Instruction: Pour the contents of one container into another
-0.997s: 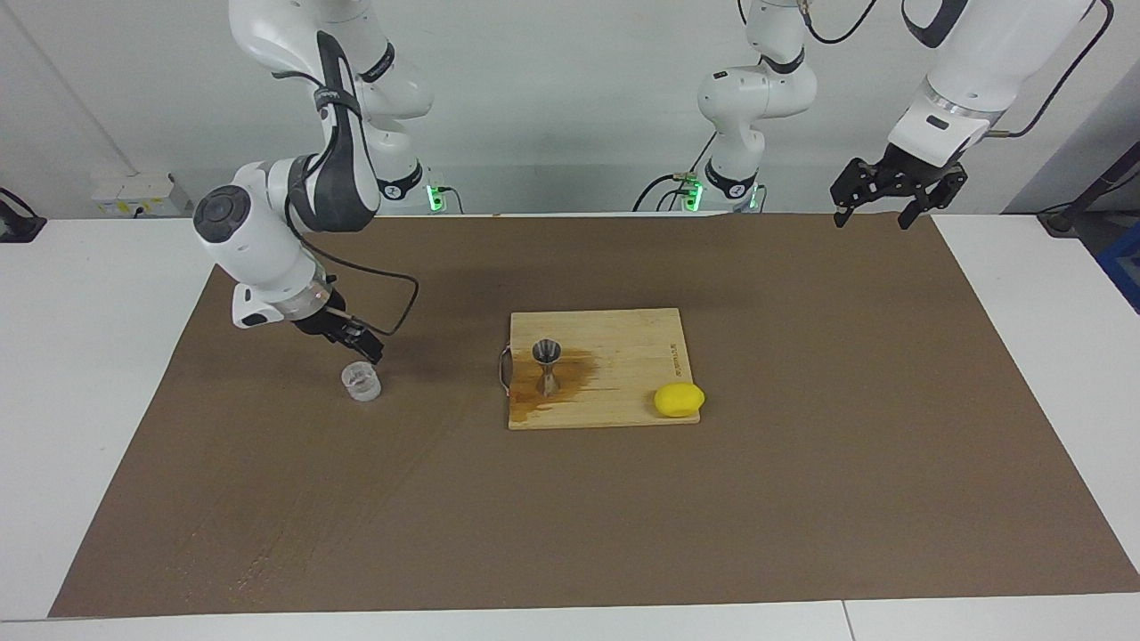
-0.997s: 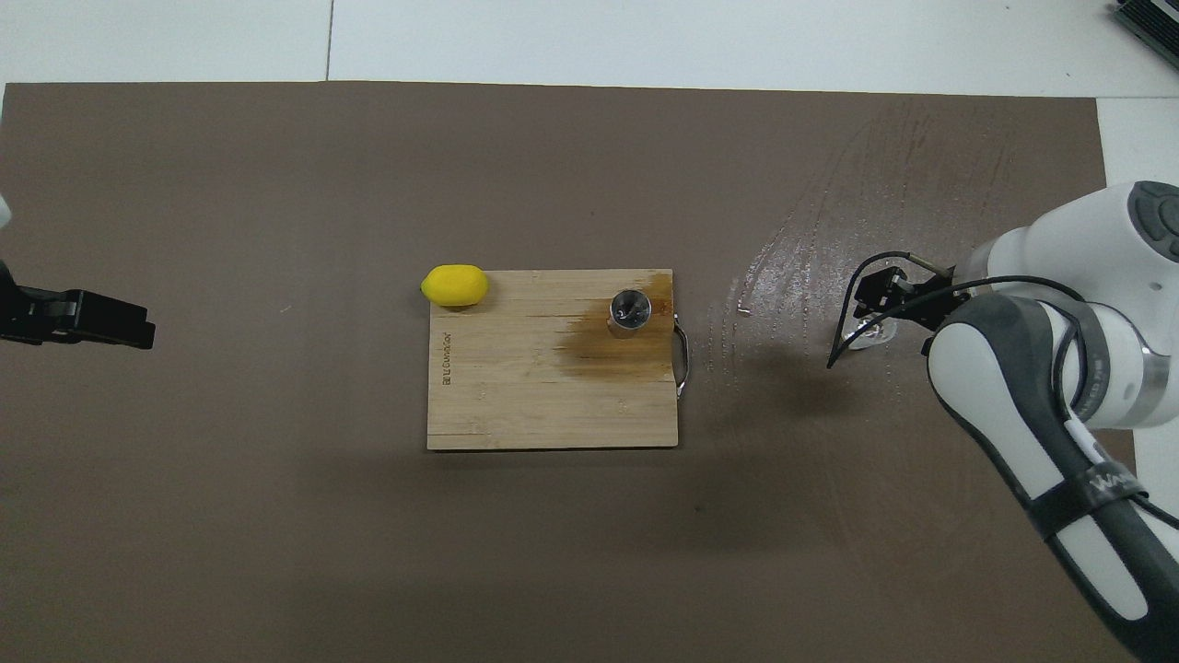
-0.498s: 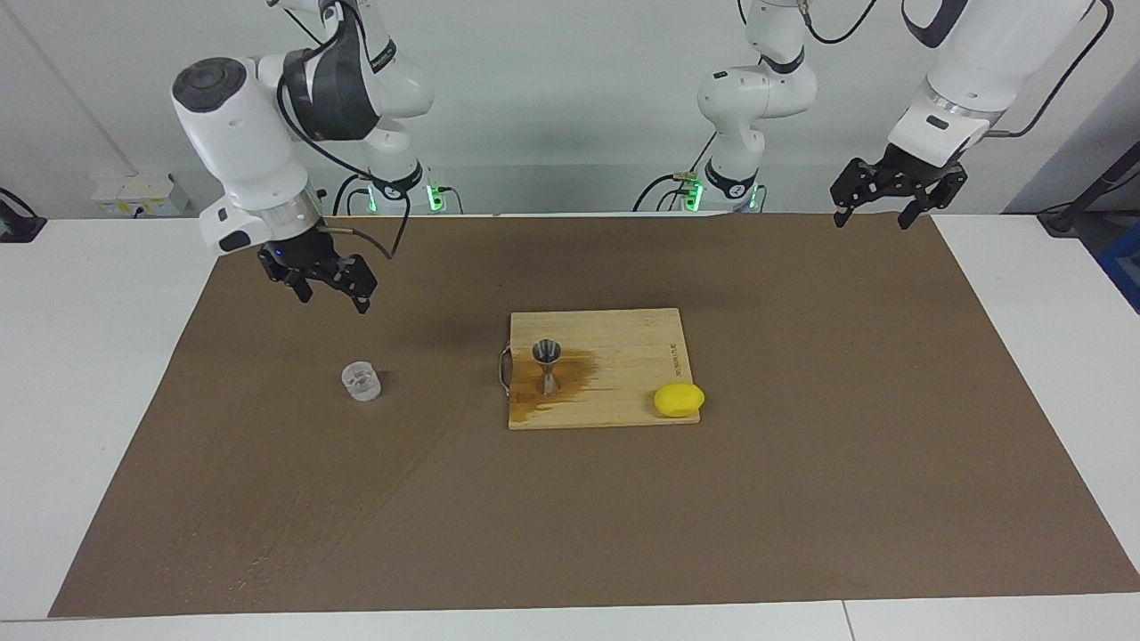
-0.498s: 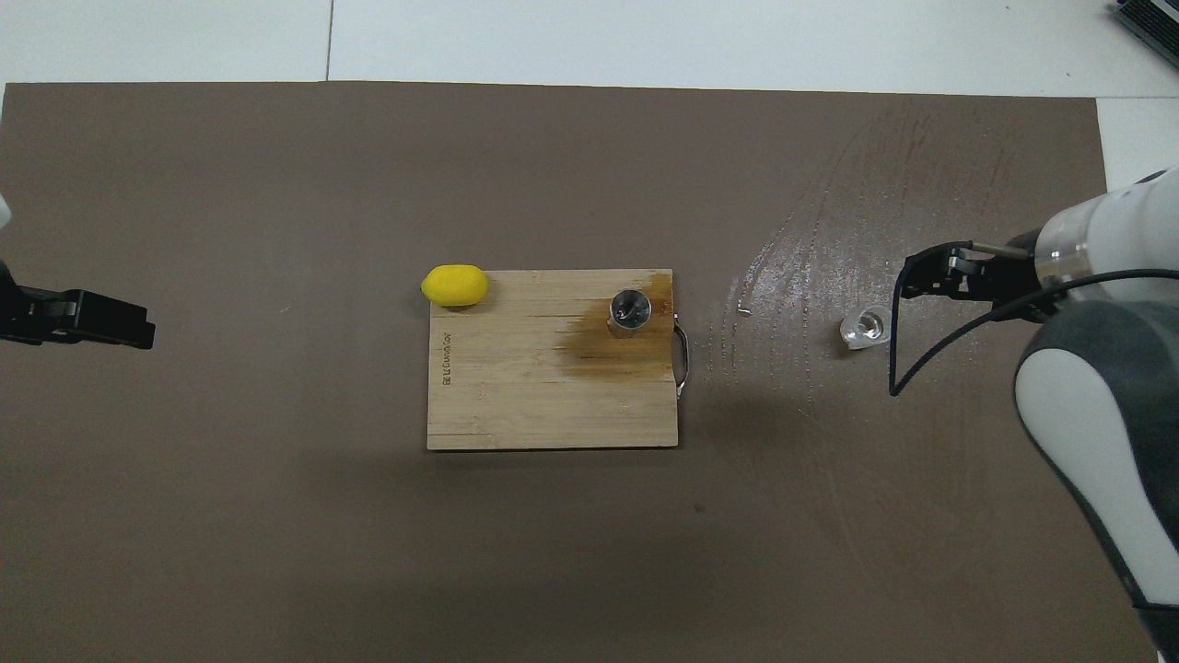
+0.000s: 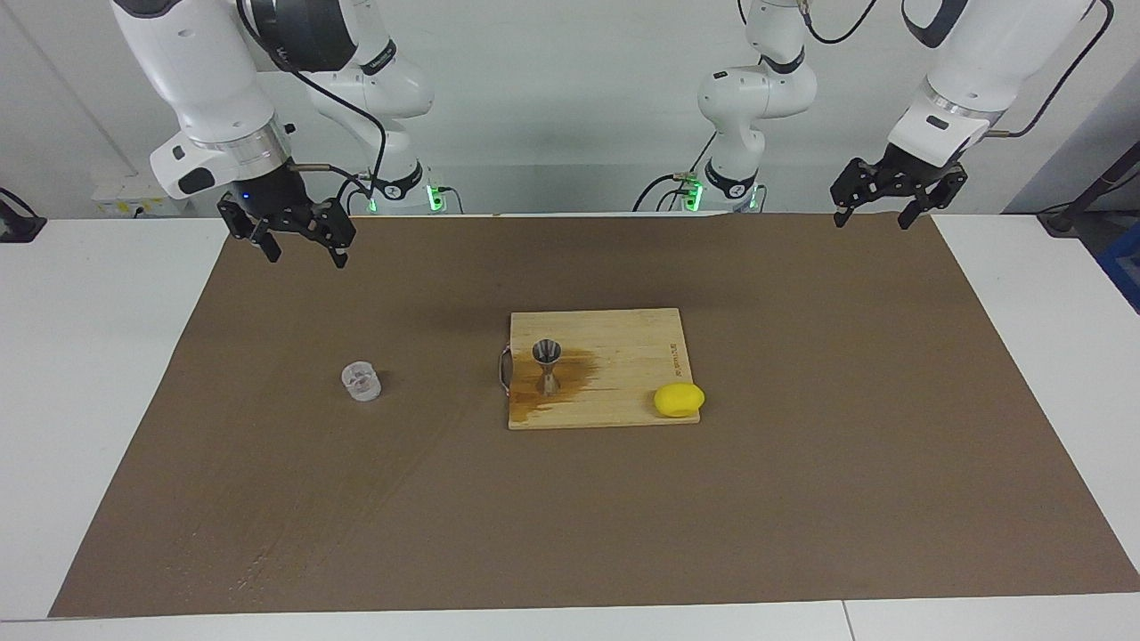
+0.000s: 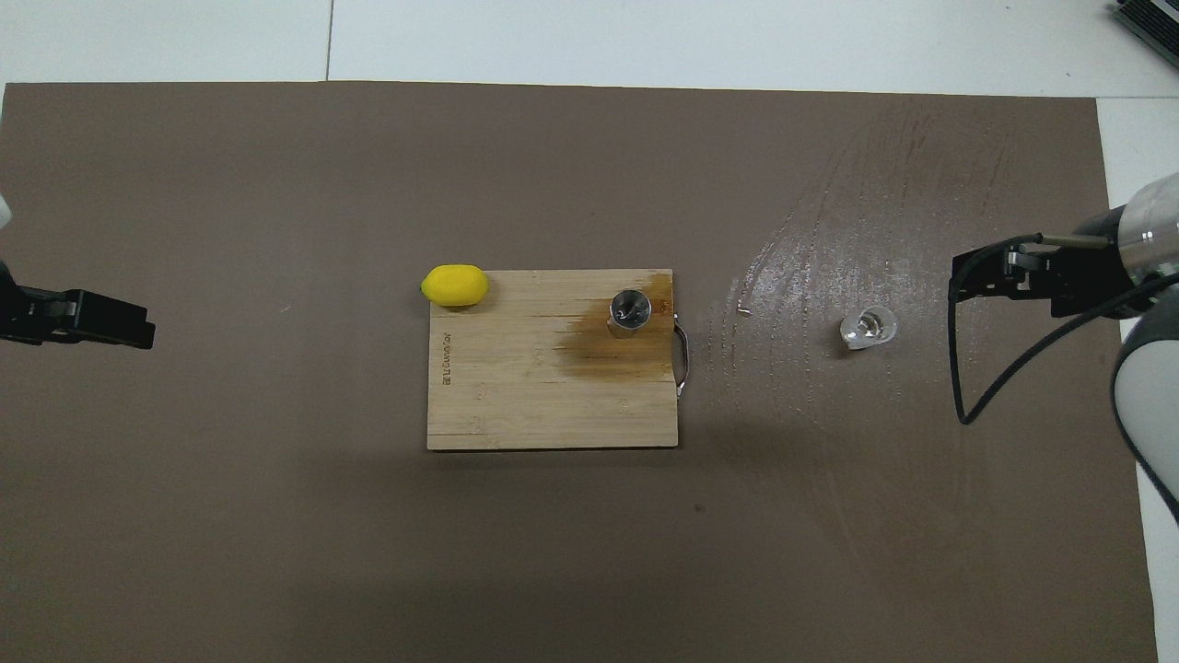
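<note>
The right claw hangs with its fingers spread and nothing between them, raised over the edge of the brown mat at the right arm's end of the counter, well clear of the clear cup. The left claw waits over the mat's side at the left arm's end, also spread and empty.

Taking the wooden cutting board as landmark: it lies flat near the mat's middle, a pale rectangular slab with a metal handle on the short edge facing the right arm's end. The cup stands on the mat apart from that handle edge, toward the right arm's end; it is short, colourless and cylindrical, upright with its mouth up. The silvery jigger stands on the board just inside the handle edge, two metal cones joined at a narrow waist, long axis vertical, open top upward, in a brown wet stain that spreads across the wood. A smooth yellow lemon rests at the board's corner toward the left arm's end, farther from the robots than the jigger.

Wide bare mat surrounds the board on every side; streaky marks show on it around the cup.
</note>
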`<state>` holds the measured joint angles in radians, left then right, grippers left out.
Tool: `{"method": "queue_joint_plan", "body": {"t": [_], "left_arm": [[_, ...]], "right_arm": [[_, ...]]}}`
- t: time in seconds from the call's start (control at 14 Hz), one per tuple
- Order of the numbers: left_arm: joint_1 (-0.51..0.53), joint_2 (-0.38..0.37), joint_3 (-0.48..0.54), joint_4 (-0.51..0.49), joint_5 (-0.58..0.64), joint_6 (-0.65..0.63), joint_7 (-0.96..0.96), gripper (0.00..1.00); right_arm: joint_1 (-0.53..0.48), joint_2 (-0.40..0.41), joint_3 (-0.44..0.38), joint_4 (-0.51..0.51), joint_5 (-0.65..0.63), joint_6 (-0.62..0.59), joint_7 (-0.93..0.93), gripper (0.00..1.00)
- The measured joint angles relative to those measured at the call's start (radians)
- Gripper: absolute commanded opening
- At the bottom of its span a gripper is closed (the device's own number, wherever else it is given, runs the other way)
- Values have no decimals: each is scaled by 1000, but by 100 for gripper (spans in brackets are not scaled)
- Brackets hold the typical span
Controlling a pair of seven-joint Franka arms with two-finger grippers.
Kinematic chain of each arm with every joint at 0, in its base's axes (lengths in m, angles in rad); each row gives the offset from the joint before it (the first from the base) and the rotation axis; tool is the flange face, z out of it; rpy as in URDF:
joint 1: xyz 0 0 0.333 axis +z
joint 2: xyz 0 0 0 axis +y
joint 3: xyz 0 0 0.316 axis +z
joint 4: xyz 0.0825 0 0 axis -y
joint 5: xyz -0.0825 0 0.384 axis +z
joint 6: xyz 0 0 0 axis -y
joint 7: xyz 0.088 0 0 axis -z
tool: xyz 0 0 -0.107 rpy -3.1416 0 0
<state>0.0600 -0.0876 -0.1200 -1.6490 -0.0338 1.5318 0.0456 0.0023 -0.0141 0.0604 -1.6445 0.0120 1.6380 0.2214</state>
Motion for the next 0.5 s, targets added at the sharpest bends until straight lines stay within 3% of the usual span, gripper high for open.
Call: {"method": "queue_joint_plan", "body": {"t": [0.5], "left_arm": [[0, 0, 0, 0, 0, 0, 0, 100]], "right_arm": [[15, 2, 2, 0, -48, -63, -16, 100]]}}
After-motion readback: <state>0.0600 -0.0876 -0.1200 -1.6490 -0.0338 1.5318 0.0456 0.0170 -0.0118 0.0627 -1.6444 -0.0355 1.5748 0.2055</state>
